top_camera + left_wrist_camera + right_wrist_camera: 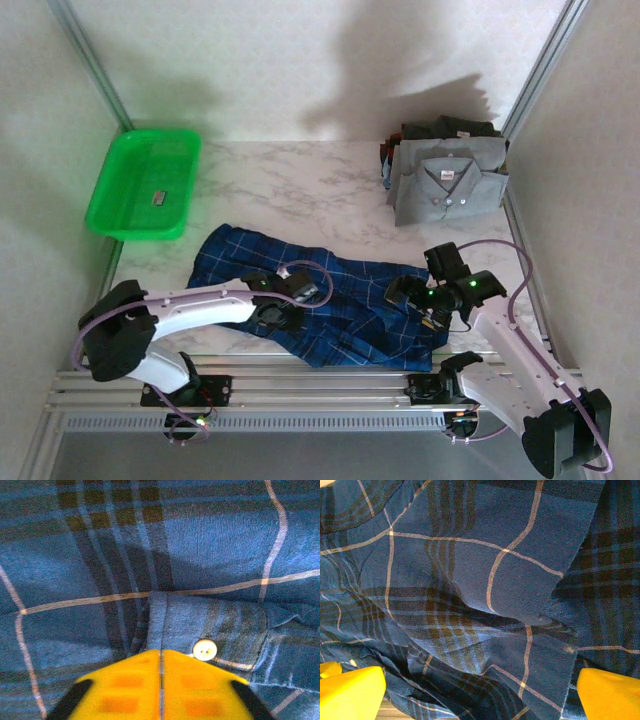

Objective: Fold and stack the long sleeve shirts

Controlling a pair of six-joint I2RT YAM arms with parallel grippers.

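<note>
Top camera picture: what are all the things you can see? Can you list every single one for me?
Dark blue plaid cloth shirt: one, blue with thin pale lines, spread out rumpled at the near middle of the table.
White button: one, on the plaid shirt's cuff.
Grey collared button-up shirt: one, folded, far right, on top of the stack.
Darker folded shirts: number unclear, dark, under and behind the grey one.
Green plastic basket: one, bright green, far left.
Small grey object: one, inside the basket; too small to identify.
White marble-pattern table: one, under everything.
Left end effector: yellow fingers, closed just above the plaid shirt's cuff edge.
Right end effector: yellow fingers, wide open over the plaid shirt.
</note>
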